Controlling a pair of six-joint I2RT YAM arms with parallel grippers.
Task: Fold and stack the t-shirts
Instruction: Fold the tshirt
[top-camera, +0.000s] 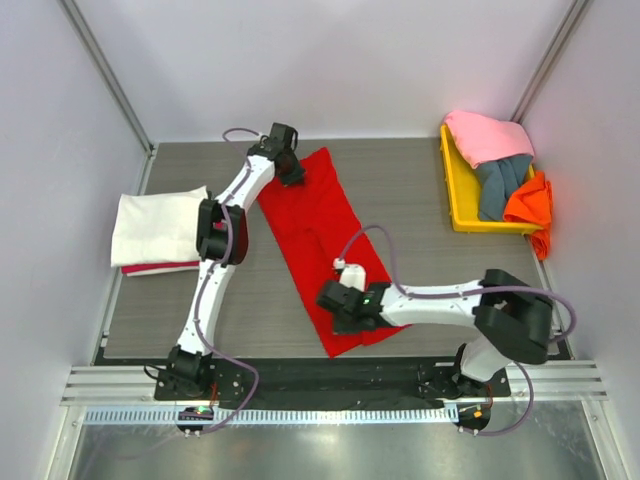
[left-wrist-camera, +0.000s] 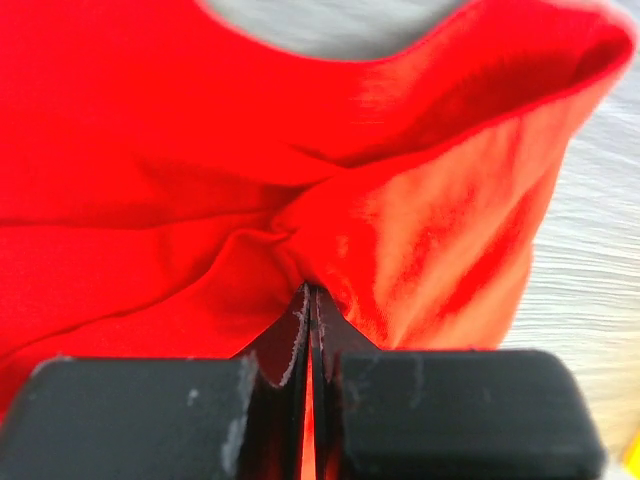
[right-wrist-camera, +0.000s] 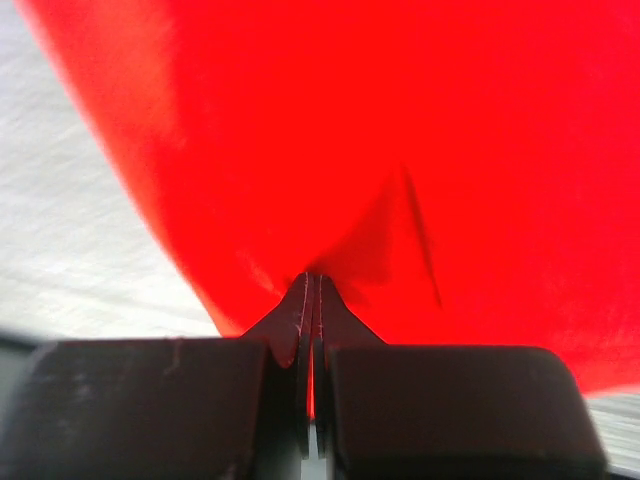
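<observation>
Pressing the fingers (left-wrist-camera: 285, 350) of the left gripper (left-wrist-camera: 308, 292) together to a hairline on a thin fold of the red shirt (left-wrist-camera: 200, 150), puckering the cloth at the bite. Pinching likewise with the right gripper (right-wrist-camera: 312, 280), closing just as tightly on the same shirt's near end. Holding, then, both ends of a long narrow red strip, lying diagonally across the table (top-camera: 400, 170) from far left to near right and apparently folded lengthwise already. Judging from that: working mid-fold, probably with the end-to-end fold coming next. Looking outward to the left edge: finding a white shirt (top-camera: 160, 225) folded flat and resting on another folded piece (top-camera: 160, 268) showing a red-pink edge, so counting about two as done and stacked. Looking to the far right: spotting, heaped unfolded in the tray (top-camera: 452, 195), a pink shirt (top-camera: 490, 135), a grey-blue shirt (top-camera: 500, 185) and an orange shirt (top-camera: 528, 205), this last spilling over the rim. Leaving, by this reckoning, the red one to finish and carry to the stack, then three more to fold.
</observation>
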